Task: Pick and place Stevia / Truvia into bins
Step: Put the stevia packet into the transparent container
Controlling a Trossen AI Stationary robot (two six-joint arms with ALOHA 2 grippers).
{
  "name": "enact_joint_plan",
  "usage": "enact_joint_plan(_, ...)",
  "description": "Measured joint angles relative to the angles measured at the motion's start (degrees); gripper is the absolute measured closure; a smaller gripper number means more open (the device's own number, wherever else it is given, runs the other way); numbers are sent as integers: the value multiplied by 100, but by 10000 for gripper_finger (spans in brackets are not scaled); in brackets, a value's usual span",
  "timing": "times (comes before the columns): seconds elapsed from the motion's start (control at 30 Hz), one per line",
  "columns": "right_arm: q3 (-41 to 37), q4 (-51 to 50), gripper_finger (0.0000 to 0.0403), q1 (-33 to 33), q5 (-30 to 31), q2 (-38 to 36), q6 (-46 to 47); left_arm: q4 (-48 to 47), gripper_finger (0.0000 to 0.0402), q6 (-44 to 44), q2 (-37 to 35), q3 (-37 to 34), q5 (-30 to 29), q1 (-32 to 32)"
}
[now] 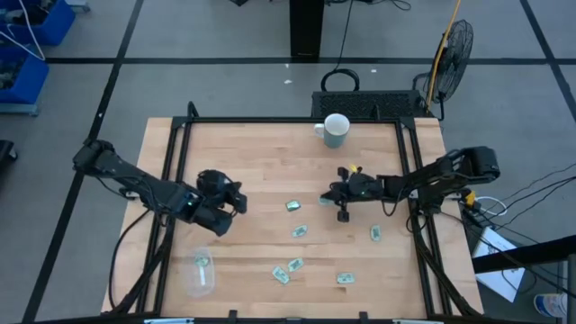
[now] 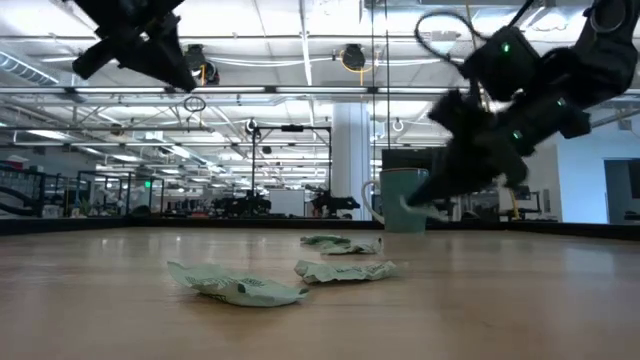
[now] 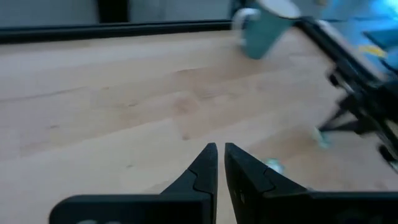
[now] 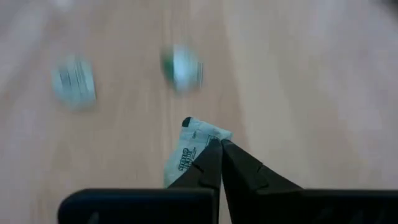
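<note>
The right gripper had its jaws pinched on a packet, held above the table near its middle. The left gripper, nearly closed and empty, hung over the table's left side. The bin lay near the front left corner with one packet inside; six packets lay loose. A mug stood at the back edge.

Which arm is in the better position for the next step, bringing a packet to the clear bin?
Right. Its end effector is shut on a Stevia packet. The left end effector is nearer the clear bin, but it holds nothing, so probably the right arm should carry it.
</note>
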Motion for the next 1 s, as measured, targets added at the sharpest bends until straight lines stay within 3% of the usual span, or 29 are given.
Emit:
enact_joint_plan(0.2,97,1831,402,17,627,-47,-494,1947,369,2405,342,7,154,24)
enact_joint_plan(0.4,98,2891,401,13,1370,-46,-839,2981,369,3502,814,0,206,268)
enact_joint_plan(0.57,98,2930,402,13,1384,-46,-1151,3886,354,4001,1321,-4,322,638)
enact_joint_plan(0.83,98,2900,401,0,1546,-46,-1896,6425,265,5488,2367,-3,833,1223)
enact_joint_plan(1.0,98,2893,402,-11,1833,-46,-1982,7645,234,5907,2723,-2,808,1539)
